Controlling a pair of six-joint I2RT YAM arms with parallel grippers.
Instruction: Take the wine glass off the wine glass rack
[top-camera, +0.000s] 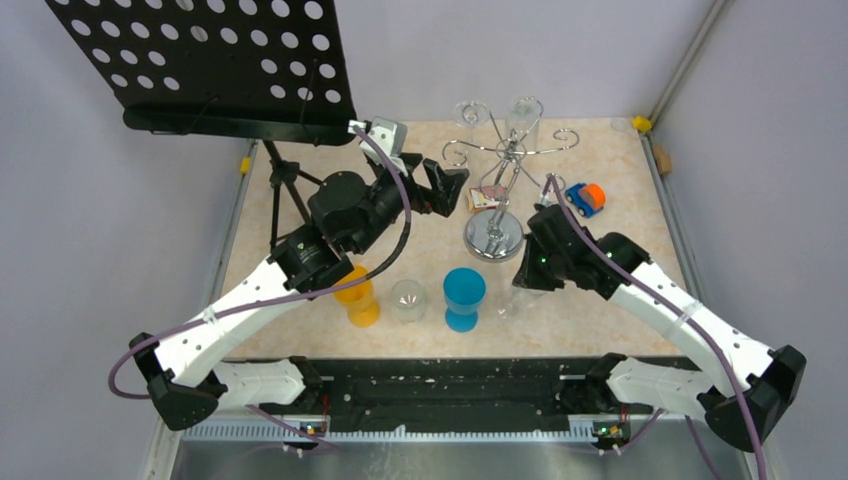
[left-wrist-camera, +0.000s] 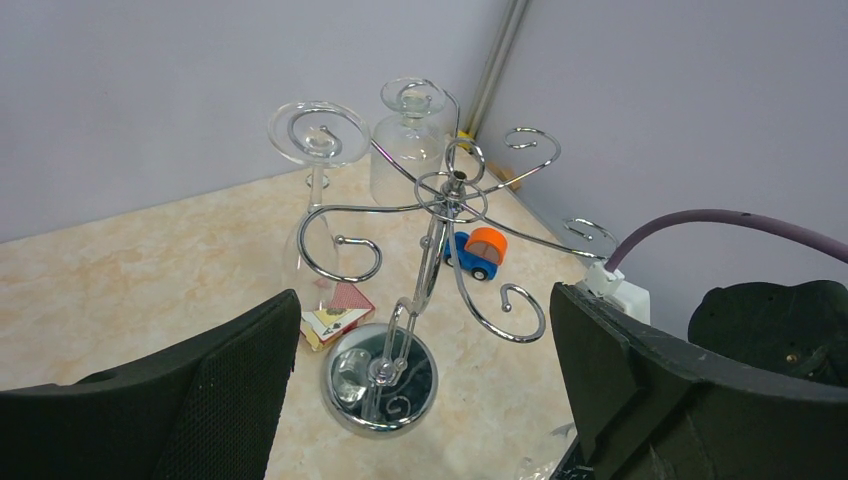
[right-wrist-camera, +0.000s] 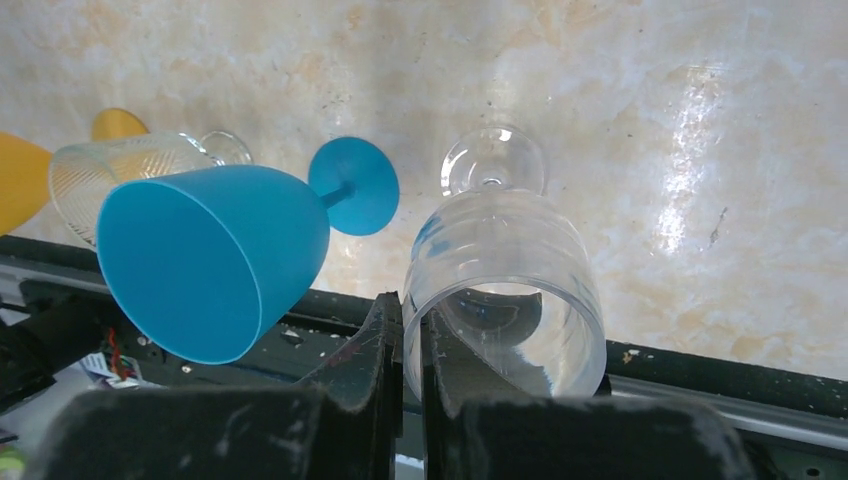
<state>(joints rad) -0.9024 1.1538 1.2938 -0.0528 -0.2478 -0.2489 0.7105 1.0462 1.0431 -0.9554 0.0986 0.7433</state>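
The chrome wine glass rack (top-camera: 493, 238) stands mid-table; in the left wrist view its disc base (left-wrist-camera: 381, 378) lies below curled arms. Two clear wine glasses hang upside down from it, one on the left (left-wrist-camera: 318, 190) and one behind (left-wrist-camera: 405, 155). My left gripper (left-wrist-camera: 425, 300) is open, level with the rack post and touching nothing. Nearer the front, my right gripper (right-wrist-camera: 412, 310) is shut on the rim of a third clear wine glass (right-wrist-camera: 500, 260), one finger inside the bowl and one outside. That glass stands upright, foot toward the tabletop, right of the blue goblet (top-camera: 464, 295).
An orange goblet (top-camera: 358, 298) and a clear ribbed tumbler (top-camera: 408, 300) stand left of the blue goblet. A card box (top-camera: 485, 198) and a toy car (top-camera: 585, 198) lie by the rack. A black music stand (top-camera: 215, 60) fills the back left.
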